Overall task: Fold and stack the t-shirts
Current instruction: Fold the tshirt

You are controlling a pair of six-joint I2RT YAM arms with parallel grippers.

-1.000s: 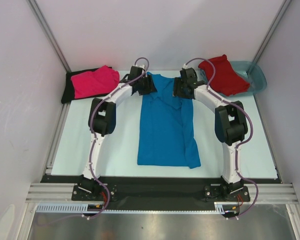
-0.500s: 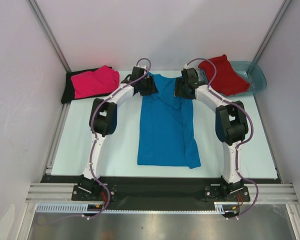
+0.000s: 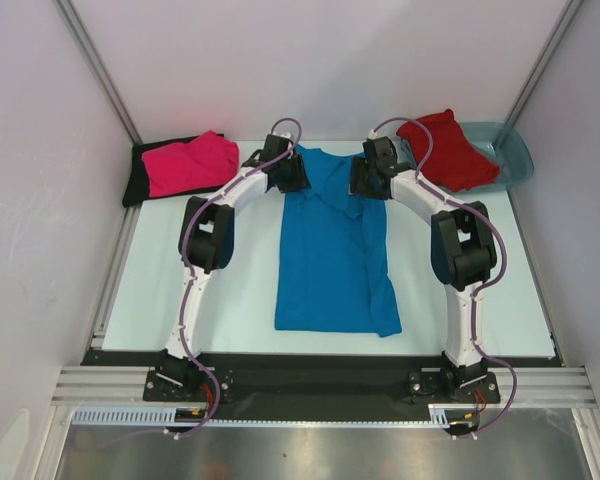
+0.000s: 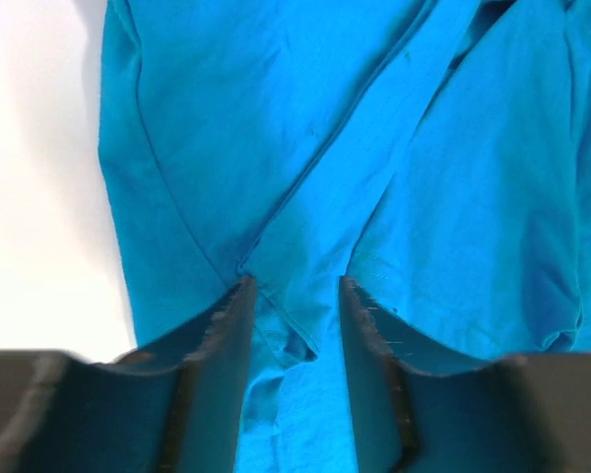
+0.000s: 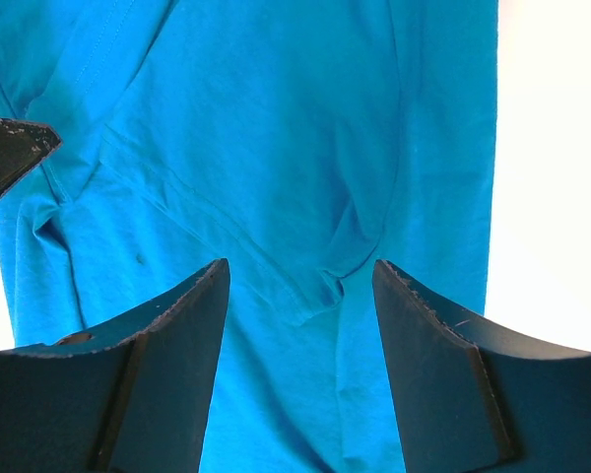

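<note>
Blue t-shirt (image 3: 330, 260) flat mid-table, hem toward my bases, sides look folded in to narrow strip. At its far shoulder end: my left gripper (image 4: 294, 296) jaws apart astride cloth ridge, not clamped. My right gripper (image 5: 300, 286) jaws wide over cloth, nothing held. End-to-end fold left, I judge. Far left: pink t-shirt (image 3: 188, 163) atop black t-shirt (image 3: 138, 185), bunched. Far right: red t-shirt (image 3: 445, 148) draped on tub (image 3: 515, 160), unfolded.

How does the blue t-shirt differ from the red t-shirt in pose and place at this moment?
The blue t-shirt lies flat, lengthwise, in the middle of the table; the red t-shirt is bunched, draped over the teal tub in the far right corner. The left tool and right tool, jaws apart, are over the blue t-shirt's far end; neither is at the red t-shirt. Both are plain cloth shirts.
</note>
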